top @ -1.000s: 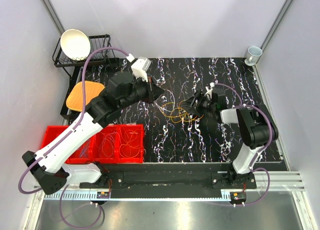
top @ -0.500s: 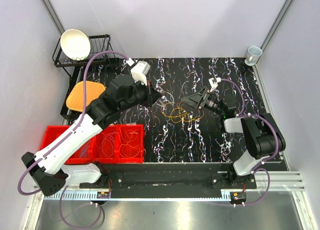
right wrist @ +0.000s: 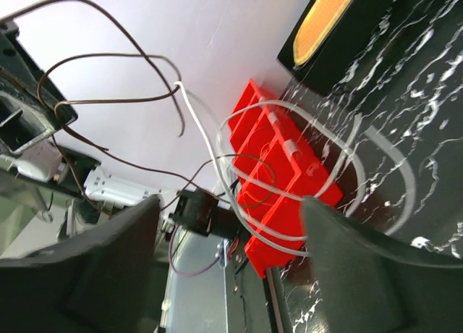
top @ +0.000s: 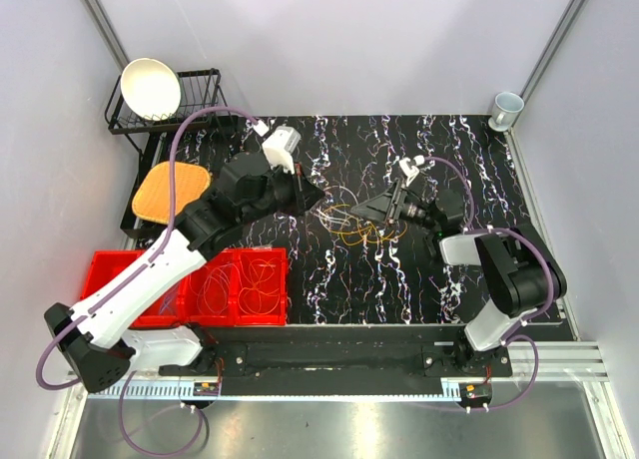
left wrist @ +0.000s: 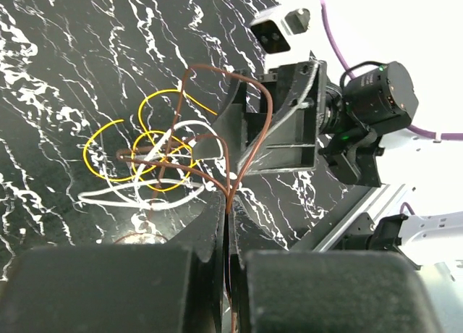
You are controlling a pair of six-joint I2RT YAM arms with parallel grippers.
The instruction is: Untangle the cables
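Several cables (top: 351, 225) lie or hang tangled near the middle of the black mat (top: 449, 140), between the two grippers. Left wrist view: yellow loops (left wrist: 155, 133) lie flat on the mat, white loops hang in the air above it, and a brown wire (left wrist: 228, 190) arches up out of the white ones. Left gripper (left wrist: 226, 206) is pinched tight on that brown wire, fingers pressed together with the strand running up between them. Right gripper (top: 364, 212) sits just beside the tangle on its right side, facing the left gripper (top: 318, 195) across it. Right wrist view: right gripper (right wrist: 230, 203) has its jaws spread wide; a white loop and brown strands show in the gap, but I cannot tell whether any of them touches a finger. Red bins (top: 270, 251) stand at the mat's near left edge, well apart from the tangle, with further loops (top: 262, 277) lying inside two compartments.
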